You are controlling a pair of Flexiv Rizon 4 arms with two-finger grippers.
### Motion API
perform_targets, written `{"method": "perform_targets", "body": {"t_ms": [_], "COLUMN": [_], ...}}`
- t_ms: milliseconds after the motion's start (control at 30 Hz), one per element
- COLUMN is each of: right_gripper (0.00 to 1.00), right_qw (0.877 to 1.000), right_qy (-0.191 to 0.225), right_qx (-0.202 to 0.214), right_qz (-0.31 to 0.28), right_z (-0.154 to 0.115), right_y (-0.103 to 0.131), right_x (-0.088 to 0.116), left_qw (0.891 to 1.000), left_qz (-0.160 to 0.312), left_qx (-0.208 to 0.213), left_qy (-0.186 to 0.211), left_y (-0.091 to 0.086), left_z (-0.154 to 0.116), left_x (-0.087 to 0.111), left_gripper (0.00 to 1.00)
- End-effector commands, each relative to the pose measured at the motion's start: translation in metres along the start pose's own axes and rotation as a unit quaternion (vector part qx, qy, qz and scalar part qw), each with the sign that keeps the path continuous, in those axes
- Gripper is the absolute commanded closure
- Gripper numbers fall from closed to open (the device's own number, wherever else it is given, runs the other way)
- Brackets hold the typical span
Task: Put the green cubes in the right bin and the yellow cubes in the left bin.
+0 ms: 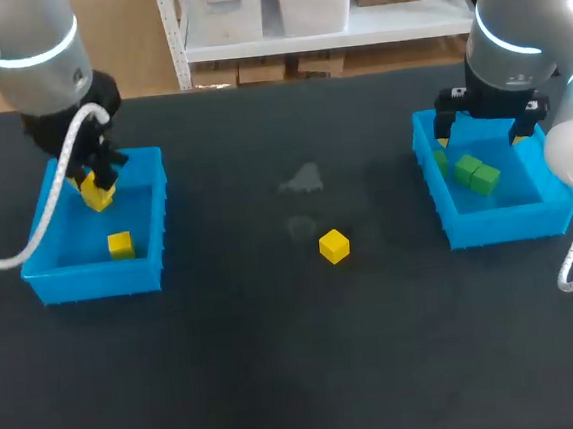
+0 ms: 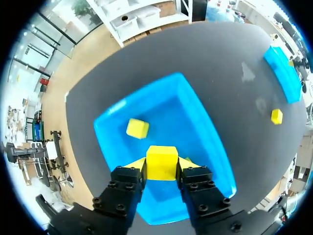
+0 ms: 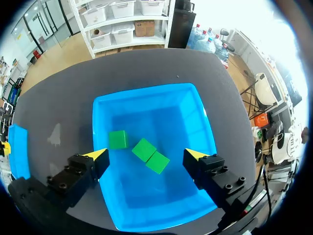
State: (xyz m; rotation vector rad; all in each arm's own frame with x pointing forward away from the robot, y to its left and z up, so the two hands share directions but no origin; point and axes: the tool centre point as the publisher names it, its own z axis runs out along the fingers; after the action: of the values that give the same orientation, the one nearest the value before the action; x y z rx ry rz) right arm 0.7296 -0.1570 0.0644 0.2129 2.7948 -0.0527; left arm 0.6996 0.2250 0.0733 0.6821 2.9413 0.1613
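My left gripper (image 2: 162, 169) grasps a yellow cube (image 2: 162, 155) above the left bin (image 1: 92, 282); my right gripper (image 3: 146, 154) hangs released above the right bin (image 1: 508, 223).
A second yellow cube (image 1: 120, 245) lies on the floor of the left bin. A third yellow cube (image 1: 334, 245) sits on the table (image 1: 281, 376) between the two bins, somewhat nearer to the right bin. Three green cubes (image 3: 144, 149) lie inside the right bin, two of them touching.
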Motion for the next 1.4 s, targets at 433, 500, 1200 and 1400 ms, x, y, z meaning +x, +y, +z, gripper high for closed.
{"method": "perform_targets", "body": {"t_ms": [433,500,1200,1400], "right_gripper": [0.0,0.0,0.0,0.0], "right_qw": [1.0,1.0,1.0,1.0], "right_qy": [-0.002,-0.002,-0.002,-0.002], "right_qx": [0.0,0.0,0.0,0.0], "right_qz": [0.0,0.0,0.0,0.0], "right_z": [0.0,0.0,0.0,0.0], "right_y": [-0.001,-0.001,-0.001,-0.001], "right_x": [0.001,0.001,0.001,0.001], "left_qw": [0.986,0.982,0.975,0.983], "left_qz": [0.1,0.124,0.177,0.143], "left_qx": [0.053,0.065,0.117,0.107], "left_qy": [-0.12,-0.126,-0.071,-0.049], "left_y": [-0.065,-0.085,-0.239,-0.256], "left_z": [-0.052,-0.061,-0.04,-0.022], "left_x": [-0.082,-0.092,-0.111,-0.102], "left_gripper": [0.0,0.0,0.0,0.0]}}
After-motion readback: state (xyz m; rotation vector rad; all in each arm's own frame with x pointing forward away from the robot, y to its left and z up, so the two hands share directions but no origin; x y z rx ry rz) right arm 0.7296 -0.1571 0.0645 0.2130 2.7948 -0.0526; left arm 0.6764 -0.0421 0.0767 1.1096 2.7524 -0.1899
